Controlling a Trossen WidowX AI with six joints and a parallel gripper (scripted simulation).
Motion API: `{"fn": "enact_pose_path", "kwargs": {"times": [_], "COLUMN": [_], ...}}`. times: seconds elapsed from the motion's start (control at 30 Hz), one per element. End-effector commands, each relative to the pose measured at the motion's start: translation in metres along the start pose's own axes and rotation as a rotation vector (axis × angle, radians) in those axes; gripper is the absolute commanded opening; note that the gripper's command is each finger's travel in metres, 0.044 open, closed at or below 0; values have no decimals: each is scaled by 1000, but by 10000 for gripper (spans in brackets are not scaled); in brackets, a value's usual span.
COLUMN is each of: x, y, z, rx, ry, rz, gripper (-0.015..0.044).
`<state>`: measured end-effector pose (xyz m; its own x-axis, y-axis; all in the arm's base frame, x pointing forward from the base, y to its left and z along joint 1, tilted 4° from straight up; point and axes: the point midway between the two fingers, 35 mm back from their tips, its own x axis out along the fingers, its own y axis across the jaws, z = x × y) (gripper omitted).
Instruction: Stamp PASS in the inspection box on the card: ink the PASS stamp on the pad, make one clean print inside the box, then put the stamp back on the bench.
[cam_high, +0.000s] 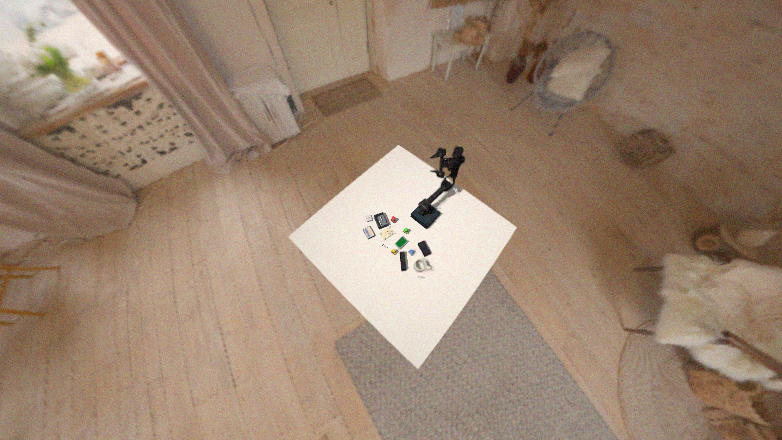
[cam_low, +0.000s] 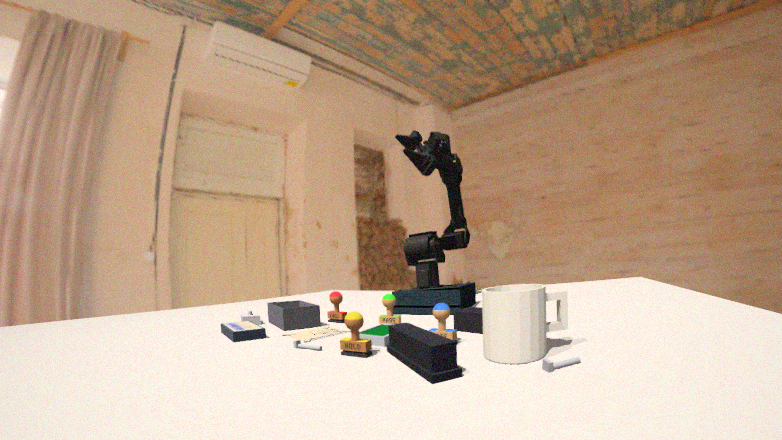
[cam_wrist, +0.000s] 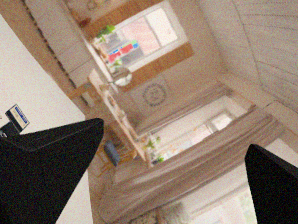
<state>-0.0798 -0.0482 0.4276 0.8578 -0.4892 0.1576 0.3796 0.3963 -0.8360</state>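
The PASS stamp (cam_high: 406, 230) (cam_low: 388, 302) stands upright, green-topped with a wooden body, near the arm's base. The green ink pad (cam_high: 401, 241) (cam_low: 376, 331) lies open beside it. The cream card (cam_high: 387, 233) (cam_low: 314, 334) lies flat to the pad's left; its marks are too small to read, so I cannot tell whether the box holds a print. My gripper (cam_high: 433, 164) (cam_low: 401, 144) (cam_wrist: 178, 140) is open and empty, raised high above the bench and away from the stamp. The wrist view shows mostly the room between the fingers.
A red-topped stamp (cam_high: 394, 218) (cam_low: 335, 303), a yellow-topped HOLD stamp (cam_high: 394, 251) (cam_low: 354, 333) and a blue-topped stamp (cam_high: 412, 252) (cam_low: 441, 316) stand around the pad. A white mug (cam_low: 514, 325), a long black block (cam_high: 403, 261) (cam_low: 423, 350) and a dark tray (cam_low: 293, 315) are nearby.
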Motion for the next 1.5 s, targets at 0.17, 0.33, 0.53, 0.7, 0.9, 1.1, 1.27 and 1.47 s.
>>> {"fn": "enact_pose_path", "kwargs": {"times": [0.17,0.33,0.53,0.7,0.9,1.1,1.27,1.47], "x": [72,127,186,214,219,193,170,174], "y": [34,78,157,230,313,395,426,424], "z": [23,36,39,26,0,-35,-54,-58], "rx": [68,131,217,233,256,332,349,349], "ry": [63,150,322,507,758,1120,1309,1309], "rz": [215,402,646,823,993,1116,1139,1138], "gripper": [243,219,219,219,219,219,219,219]}}
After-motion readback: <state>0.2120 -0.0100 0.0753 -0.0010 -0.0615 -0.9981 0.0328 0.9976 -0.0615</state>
